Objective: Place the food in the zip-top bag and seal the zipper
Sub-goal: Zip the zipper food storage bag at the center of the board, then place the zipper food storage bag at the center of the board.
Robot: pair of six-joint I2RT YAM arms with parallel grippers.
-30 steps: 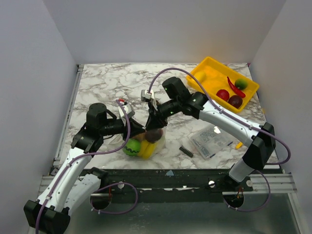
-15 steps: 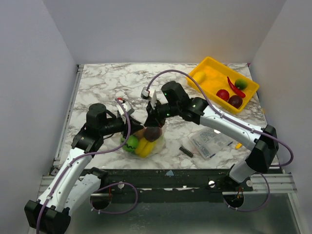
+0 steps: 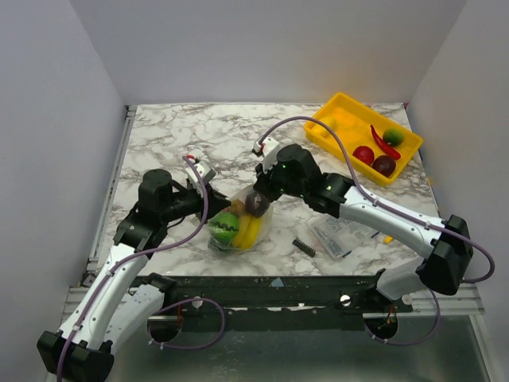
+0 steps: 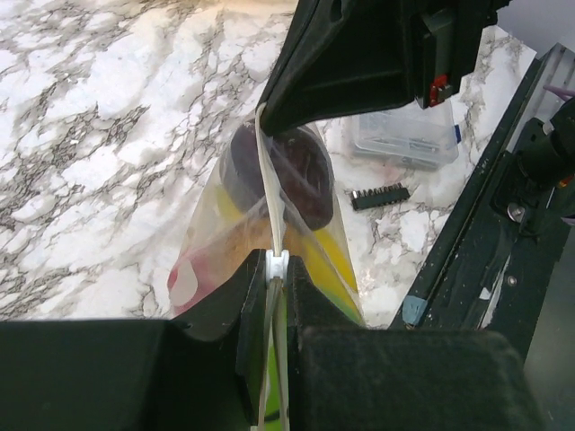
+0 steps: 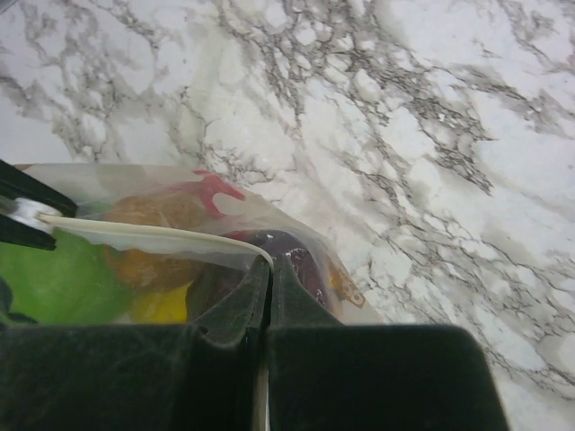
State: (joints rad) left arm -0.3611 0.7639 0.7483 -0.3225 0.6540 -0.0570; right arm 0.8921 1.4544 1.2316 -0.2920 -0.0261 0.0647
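The zip-top bag (image 3: 238, 231) hangs from my grippers over the table's near middle. It holds food: a green ball (image 3: 225, 225), a yellow banana (image 3: 249, 231) and a dark purple piece (image 3: 256, 204). My left gripper (image 3: 210, 208) is shut on the zipper (image 4: 269, 180) at its white slider (image 4: 277, 263), at the bag's left end. My right gripper (image 3: 259, 196) is shut on the bag's mouth edge (image 5: 268, 262) at the right end. The zipper strip (image 5: 153, 236) runs taut between the two grippers. More food lies in the yellow tray: a red chili (image 3: 385, 144), a green ball (image 3: 393, 136), a red piece (image 3: 363, 154) and a dark purple piece (image 3: 384, 165).
The yellow tray (image 3: 340, 119) stands at the back right. A flat clear packet of small parts (image 3: 343, 228) and a small black ridged piece (image 3: 304, 246) lie right of the bag. The table's near edge and a metal rail (image 4: 503, 224) are close in front of the bag.
The right gripper has shifted right and the left gripper left, drawing the bag's mouth out straight between them. The bag and its food have tipped and moved slightly right.
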